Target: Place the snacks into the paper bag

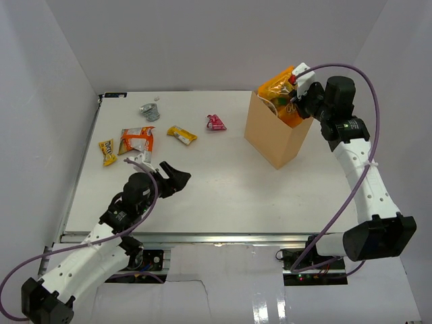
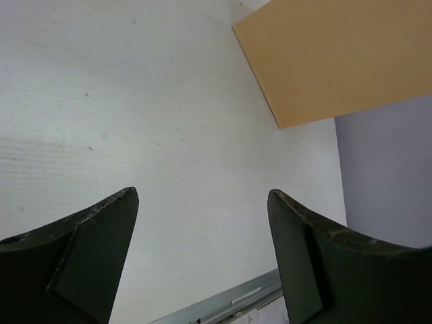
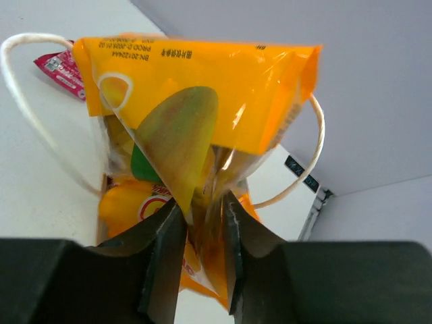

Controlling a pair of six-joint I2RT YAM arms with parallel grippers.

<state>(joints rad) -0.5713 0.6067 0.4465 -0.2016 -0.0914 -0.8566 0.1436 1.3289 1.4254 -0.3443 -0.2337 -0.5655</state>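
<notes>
The tan paper bag (image 1: pixel 273 135) stands at the far right of the table. My right gripper (image 1: pixel 297 91) is shut on the large orange bag (image 1: pixel 278 84) and holds it at the paper bag's mouth; in the right wrist view the orange bag (image 3: pixel 202 81) is pinched between the fingers, with white cord handles (image 3: pixel 27 121) around it. On the left lie an orange-white bag (image 1: pixel 137 140), yellow packets (image 1: pixel 106 151) (image 1: pixel 181 134), a pink wrapper (image 1: pixel 215 122) and a silver foil packet (image 1: pixel 149 111). My left gripper (image 1: pixel 177 179) is open and empty above bare table.
The table's near metal edge (image 2: pixel 229 300) shows between my left fingers, and the paper bag's side (image 2: pixel 331 61) is ahead of them. White walls close in the table on three sides.
</notes>
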